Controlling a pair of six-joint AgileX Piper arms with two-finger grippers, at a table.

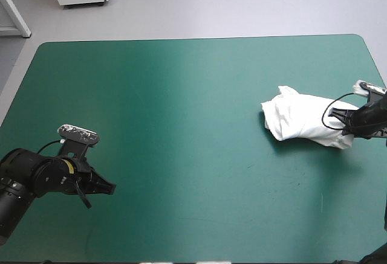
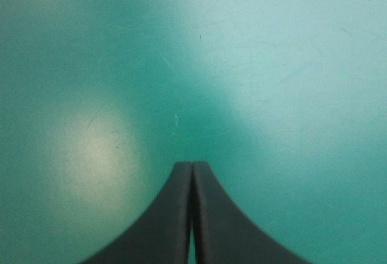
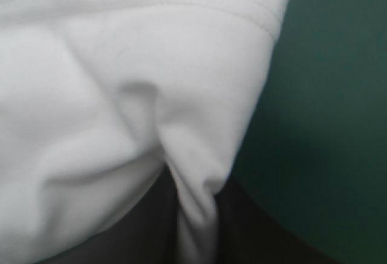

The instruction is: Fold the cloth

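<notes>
1. Closest to the table's near edge, at its left corner, the left gripper [image 1: 107, 188] hangs over the teal-green cover [image 1: 181, 131]. It points toward the table's middle.
2. In the left wrist view the left gripper [image 2: 192, 168] is clenched on nothing. Its two black fingers [image 2: 175, 215] meet in one pointed arch. Only bare cover [image 2: 290, 64] lies ahead of them.
3. Farther in, beside the table's right edge and roughly halfway between the near and far edges, the white T-shirt [image 1: 302, 119] lies as a crumpled bundle. It is well apart from the left gripper.
4. The right gripper [image 1: 349, 131] is at the bundle's end nearest the right edge, touching the fabric.
5. The right wrist view shows the right gripper [image 3: 195, 222] grasping the T-shirt [image 3: 109, 95]. A pinched ridge of white cloth runs down between its black fingers [image 3: 260, 234], which are all but closed on it.
6. Ahead of that grip a stitched hem [image 3: 266, 22] runs along the cloth's far edge. Cover [image 3: 338, 95] shows beside the cloth.
7. Beyond the T-shirt, the cover is bare up to the table's far edge.
</notes>
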